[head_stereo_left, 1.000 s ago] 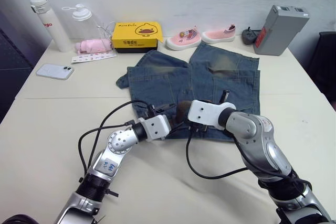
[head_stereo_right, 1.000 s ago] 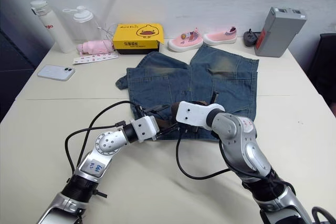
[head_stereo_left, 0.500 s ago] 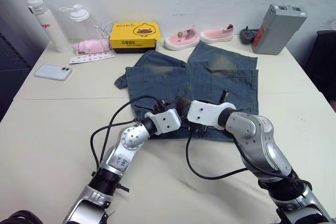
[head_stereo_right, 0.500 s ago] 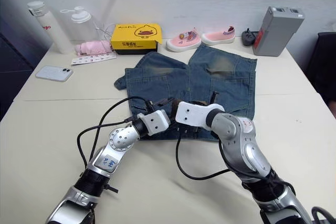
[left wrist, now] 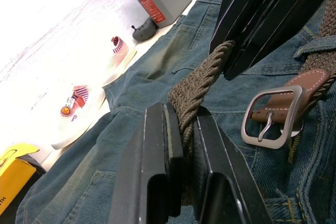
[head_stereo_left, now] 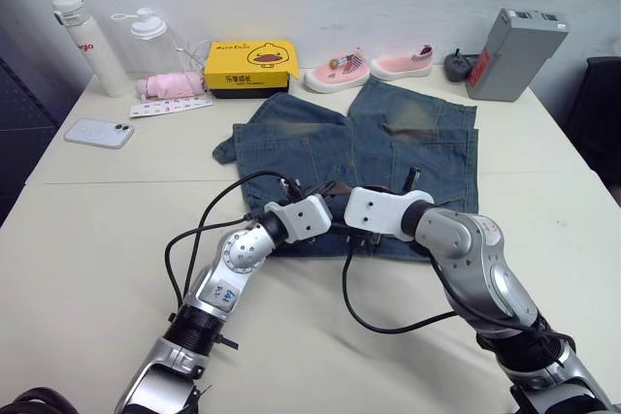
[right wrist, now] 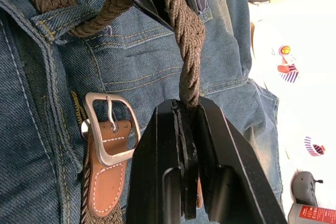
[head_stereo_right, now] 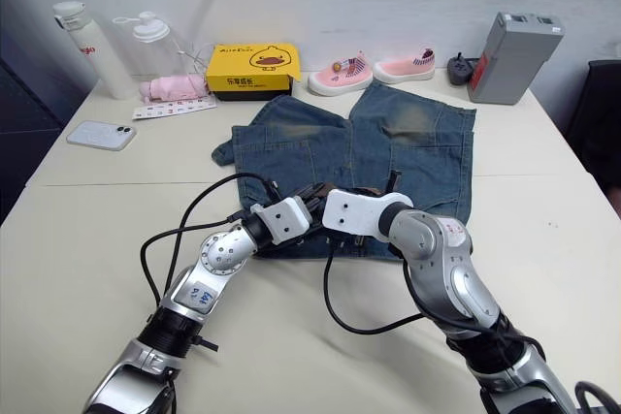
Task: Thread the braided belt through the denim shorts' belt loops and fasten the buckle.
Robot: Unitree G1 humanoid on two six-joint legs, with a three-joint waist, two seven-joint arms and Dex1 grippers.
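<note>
- Since a second ago the left gripper has shifted only slightly over the waistband and closed on the belt, beside the right gripper.
- Both forearms reach inward over the near edge of the shorts, wrists almost touching at mid-waistband.
- Left fingers are nearly closed, pinching the belt between them.
- Right fingers are likewise clamped on the same strap, a short way along it; the stretch between the two grippers is lifted clear of the denim.
- One part of the belt passes under a belt loop.
- Silver buckle, on a brown leather tab, lies flat on the denim just beside the grippers, unfastened.
- Shorts lie spread on a pale table, legs pointing to the far wall.
- Along the far edge stand two bottles, a yellow box, small pink shoes and a grey box; a phone lies at the left.
</note>
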